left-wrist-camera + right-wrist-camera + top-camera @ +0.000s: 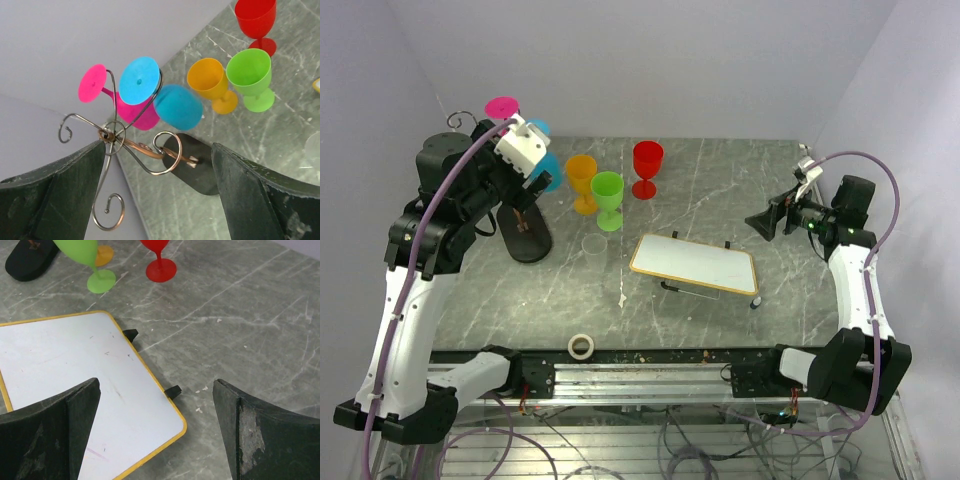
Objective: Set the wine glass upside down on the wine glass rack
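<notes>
1. Blue plastic wine glass hangs bowl-down from the thin dark wire wine glass rack, beside a pink plastic glass hung the same way.
2. The rack's black oval base stands near the far left corner of the grey marble table.
3. Left gripper sits close over the rack's curled top, fingers spread wide, holding nothing.
4. Right gripper, fingers apart and empty, is near the right edge, facing a yellow-framed whiteboard.
5. An orange goblet, a green goblet and a red goblet stand upright towards the far edge.
</notes>
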{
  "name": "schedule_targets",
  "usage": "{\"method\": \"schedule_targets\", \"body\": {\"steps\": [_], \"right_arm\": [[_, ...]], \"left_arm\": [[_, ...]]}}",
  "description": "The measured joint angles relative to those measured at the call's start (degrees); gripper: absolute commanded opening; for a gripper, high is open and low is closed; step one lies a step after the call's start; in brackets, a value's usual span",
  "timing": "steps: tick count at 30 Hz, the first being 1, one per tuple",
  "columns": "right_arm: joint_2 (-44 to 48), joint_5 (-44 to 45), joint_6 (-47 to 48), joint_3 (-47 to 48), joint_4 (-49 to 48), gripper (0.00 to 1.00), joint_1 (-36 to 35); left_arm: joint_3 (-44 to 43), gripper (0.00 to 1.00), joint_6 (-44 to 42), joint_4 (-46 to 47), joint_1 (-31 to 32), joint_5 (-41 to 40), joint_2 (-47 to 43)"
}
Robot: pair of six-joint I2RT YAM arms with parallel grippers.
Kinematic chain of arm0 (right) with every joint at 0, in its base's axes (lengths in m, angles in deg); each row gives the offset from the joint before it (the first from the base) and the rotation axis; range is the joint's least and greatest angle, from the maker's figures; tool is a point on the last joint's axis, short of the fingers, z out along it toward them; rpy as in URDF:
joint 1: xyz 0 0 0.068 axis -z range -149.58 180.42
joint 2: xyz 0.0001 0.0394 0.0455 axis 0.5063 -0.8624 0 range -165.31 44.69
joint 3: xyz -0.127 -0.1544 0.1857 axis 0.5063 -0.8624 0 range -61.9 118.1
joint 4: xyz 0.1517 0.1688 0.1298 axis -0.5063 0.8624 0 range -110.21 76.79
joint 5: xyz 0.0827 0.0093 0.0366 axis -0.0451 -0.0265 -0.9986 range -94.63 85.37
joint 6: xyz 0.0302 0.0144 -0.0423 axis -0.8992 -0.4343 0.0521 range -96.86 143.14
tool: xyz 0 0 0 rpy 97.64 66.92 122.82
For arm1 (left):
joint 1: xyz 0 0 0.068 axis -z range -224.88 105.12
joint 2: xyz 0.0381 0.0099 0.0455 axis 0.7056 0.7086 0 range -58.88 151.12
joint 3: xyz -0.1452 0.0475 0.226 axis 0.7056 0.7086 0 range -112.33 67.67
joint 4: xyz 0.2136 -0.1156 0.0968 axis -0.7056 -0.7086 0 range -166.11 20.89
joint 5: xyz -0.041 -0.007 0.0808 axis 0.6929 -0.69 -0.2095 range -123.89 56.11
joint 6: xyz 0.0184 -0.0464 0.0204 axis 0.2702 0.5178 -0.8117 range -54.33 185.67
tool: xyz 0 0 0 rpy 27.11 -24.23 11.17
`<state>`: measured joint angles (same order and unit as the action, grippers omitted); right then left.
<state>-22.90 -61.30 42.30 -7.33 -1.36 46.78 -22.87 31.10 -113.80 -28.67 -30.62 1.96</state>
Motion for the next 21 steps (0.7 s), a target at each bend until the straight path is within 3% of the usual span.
{"method": "schedule_targets", "body": {"steps": [10, 21], "right_arm": [[-1.05, 6.34, 3.06, 10.34, 10.14, 0.92, -1.95], [-10.82, 20.04, -0.20, 26.38, 10.10, 0.88, -21.29]], "left_arm": [[-3.06, 1.00, 12.33, -2.43, -4.83, 3.34, 0.70], [-3.17, 1.00, 20.79, -1.75, -14.60, 12.46, 2.56]]}}
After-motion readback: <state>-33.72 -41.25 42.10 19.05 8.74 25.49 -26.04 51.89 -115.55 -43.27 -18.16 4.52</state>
